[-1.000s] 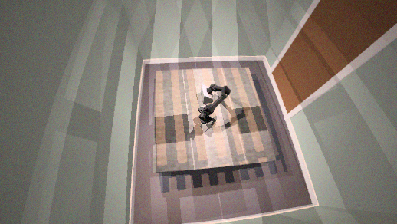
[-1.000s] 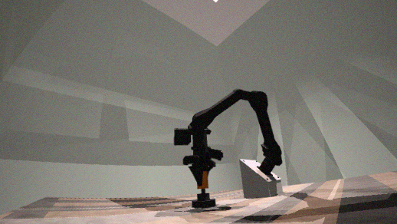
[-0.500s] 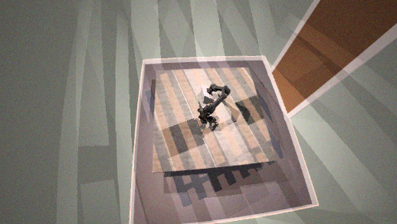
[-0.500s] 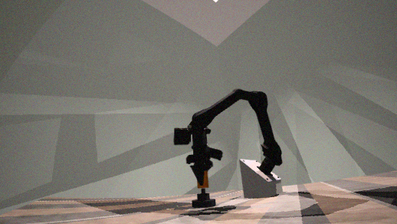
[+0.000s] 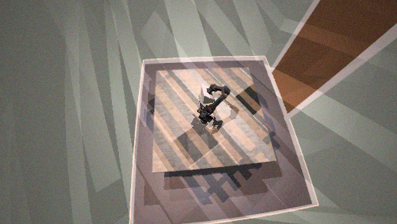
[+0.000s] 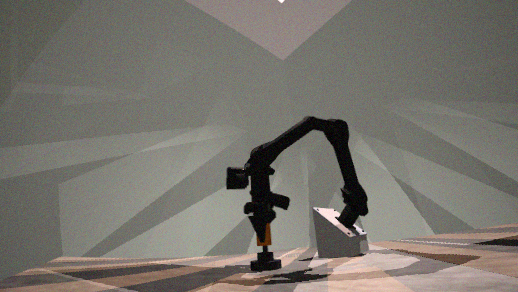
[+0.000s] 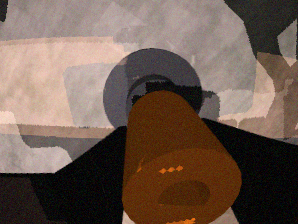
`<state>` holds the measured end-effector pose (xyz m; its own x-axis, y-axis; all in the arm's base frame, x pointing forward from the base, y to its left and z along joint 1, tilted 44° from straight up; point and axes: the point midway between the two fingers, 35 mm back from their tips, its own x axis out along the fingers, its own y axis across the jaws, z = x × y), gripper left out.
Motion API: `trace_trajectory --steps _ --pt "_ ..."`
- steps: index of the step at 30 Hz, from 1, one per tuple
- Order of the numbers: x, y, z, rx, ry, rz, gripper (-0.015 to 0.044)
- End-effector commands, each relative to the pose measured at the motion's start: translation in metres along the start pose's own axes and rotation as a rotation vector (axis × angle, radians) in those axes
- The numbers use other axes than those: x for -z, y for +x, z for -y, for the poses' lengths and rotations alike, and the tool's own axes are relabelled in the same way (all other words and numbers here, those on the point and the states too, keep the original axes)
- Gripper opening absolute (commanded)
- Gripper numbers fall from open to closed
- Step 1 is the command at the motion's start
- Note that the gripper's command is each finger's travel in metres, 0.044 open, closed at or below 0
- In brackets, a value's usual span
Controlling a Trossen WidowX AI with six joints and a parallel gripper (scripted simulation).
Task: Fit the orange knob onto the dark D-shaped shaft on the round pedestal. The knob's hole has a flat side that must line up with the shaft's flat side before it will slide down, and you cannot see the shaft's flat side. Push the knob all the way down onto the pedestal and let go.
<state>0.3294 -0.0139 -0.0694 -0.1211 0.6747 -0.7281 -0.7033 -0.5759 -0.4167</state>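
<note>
The orange knob [image 6: 267,236] [image 7: 162,125] is upright between the fingers of my gripper [image 6: 263,237] [image 7: 162,129], which is shut on it. In the exterior view the knob stands right above the round dark pedestal [image 6: 273,264] [image 7: 116,90]. A short length of the dark shaft [image 6: 265,249] shows between the knob's lower end and the pedestal. The knob's lower end is at about the shaft's top; whether they touch is too small to tell. In the wrist view the knob hides the shaft and part of the pedestal. The shaft's flat side does not show.
The arm's grey, slanted base block [image 6: 330,242] stands to the right of the pedestal in the exterior view. The patterned table top [image 5: 168,153] lies under the arm, with strong bands of light and shadow over it.
</note>
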Motion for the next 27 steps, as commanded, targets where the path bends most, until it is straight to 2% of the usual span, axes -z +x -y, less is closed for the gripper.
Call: trace_trajectory --steps 1,27 --pt "-0.0008 -0.0011 -0.001 -0.001 -0.004 -0.005 0.0" --pt "0.001 -0.001 0.0005 0.0 -0.004 -0.005 0.0"
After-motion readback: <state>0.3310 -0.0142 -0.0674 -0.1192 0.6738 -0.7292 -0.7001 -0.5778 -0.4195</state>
